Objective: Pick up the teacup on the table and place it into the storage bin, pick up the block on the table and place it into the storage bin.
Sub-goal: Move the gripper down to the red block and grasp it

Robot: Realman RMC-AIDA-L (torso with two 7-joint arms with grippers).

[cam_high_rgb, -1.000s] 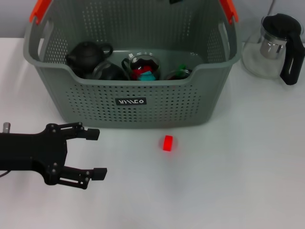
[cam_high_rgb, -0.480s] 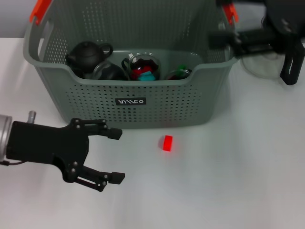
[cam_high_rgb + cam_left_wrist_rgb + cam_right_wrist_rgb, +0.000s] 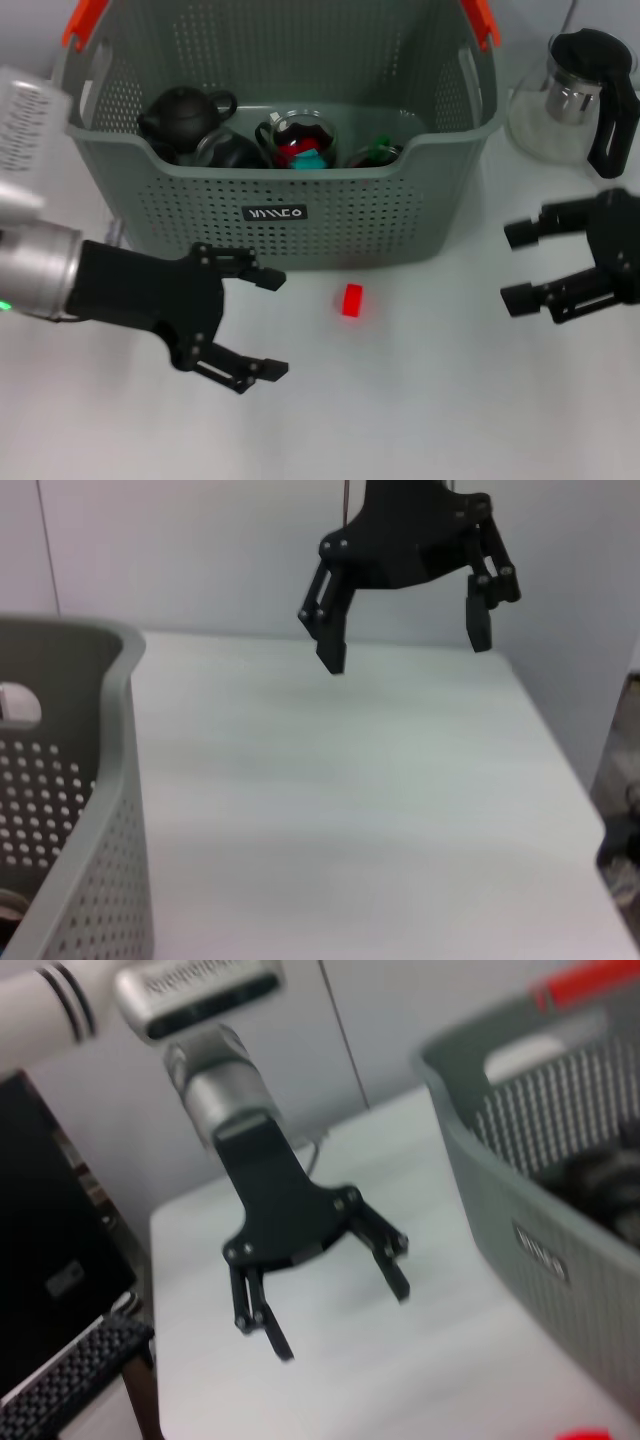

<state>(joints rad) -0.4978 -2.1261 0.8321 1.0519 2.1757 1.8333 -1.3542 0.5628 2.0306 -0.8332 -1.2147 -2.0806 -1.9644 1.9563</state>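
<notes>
A small red block (image 3: 351, 300) lies on the white table just in front of the storage bin (image 3: 290, 215), a grey-green perforated basket with orange handle ends. A glass teacup (image 3: 300, 137) sits inside the bin beside a black teapot (image 3: 183, 115). My left gripper (image 3: 276, 326) is open, low over the table, left of the block. To the right of the block my right gripper (image 3: 511, 267) is open with nothing in it. The right wrist view shows the left gripper (image 3: 340, 1320), the bin (image 3: 560, 1210) and the block's edge (image 3: 585, 1434). In the left wrist view is the right gripper (image 3: 405, 650).
A glass teapot with a black handle (image 3: 577, 95) stands on the table to the right of the bin. Red, teal and green items lie in the bin near the cup. The bin wall (image 3: 85, 810) shows close in the left wrist view.
My left gripper has moved right, closer to the block. My right gripper has come from over the bin's right rim down to hang well above the table right of the block.
</notes>
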